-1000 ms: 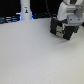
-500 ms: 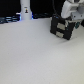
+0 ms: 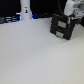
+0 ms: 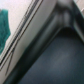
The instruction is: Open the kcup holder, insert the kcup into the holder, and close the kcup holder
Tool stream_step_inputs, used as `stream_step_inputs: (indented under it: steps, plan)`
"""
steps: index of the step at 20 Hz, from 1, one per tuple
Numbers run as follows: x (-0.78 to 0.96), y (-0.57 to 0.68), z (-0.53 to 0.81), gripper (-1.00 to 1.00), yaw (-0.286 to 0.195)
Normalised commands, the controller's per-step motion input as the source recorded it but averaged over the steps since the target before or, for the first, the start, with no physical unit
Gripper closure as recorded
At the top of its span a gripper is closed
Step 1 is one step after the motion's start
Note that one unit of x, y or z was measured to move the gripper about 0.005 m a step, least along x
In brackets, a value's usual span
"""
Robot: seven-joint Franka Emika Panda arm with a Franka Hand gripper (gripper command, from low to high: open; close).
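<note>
- Pincer (image 3: 68, 16): hangs right over the drawer box, touching or nearly so; whether its jaws are wide or narrow cannot be told.
- Drawer box (image 3: 62, 27): black, on the white table (image 3: 35, 55).
- White column (image 3: 25, 11): well apart from the drawer box, toward the exterior view's left.
- Pod: not visible.

Matt black kcup holder (image 3: 62, 27) on smooth pale table (image 3: 35, 55)

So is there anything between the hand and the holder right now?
Nothing visible. In the exterior view the arm is right above the holder, with no object between them. The hand itself is too blurred to make out.
</note>
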Motion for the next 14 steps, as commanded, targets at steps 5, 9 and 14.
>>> stream_step_inputs:
  steps: [5,9,14]
  plan:
    - [-0.31,0.5,0.39,-1.0,0.028]
    - [0.16,0.21,0.91,-1.0,0.015]
    - [0.11,0.08,0.55,-1.0,0.004]
